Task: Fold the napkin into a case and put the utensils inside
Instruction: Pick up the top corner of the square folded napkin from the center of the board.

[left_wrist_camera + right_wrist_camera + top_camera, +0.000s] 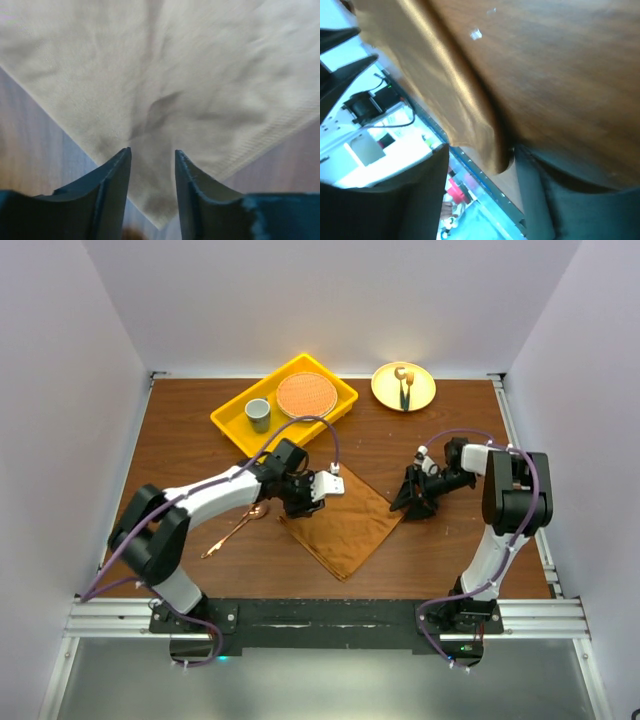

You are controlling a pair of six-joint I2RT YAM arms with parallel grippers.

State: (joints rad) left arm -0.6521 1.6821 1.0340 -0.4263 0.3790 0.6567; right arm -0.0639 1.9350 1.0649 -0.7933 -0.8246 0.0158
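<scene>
The rust-brown napkin (pixel 345 522) lies flat on the table as a diamond, apparently folded. My left gripper (pixel 303 504) sits at its left corner. In the left wrist view the jaws of that gripper (pixel 152 152) stand apart over the napkin (pixel 175 75), whose corner lies loose between them. My right gripper (pixel 409 504) is at the napkin's right corner, and its jaws (pixel 481 150) are open, with the corner of the napkin (pixel 450 85) drooping free between them. The copper spoon (pixel 237 530) lies on the wood left of the napkin, under the left arm.
At the back stands a yellow tray (pixel 232 418) holding a grey cup (pixel 258 414) and an orange plate (pixel 306 395). A yellow plate (pixel 420 390) at the back right carries a dark-handled utensil (pixel 404 387).
</scene>
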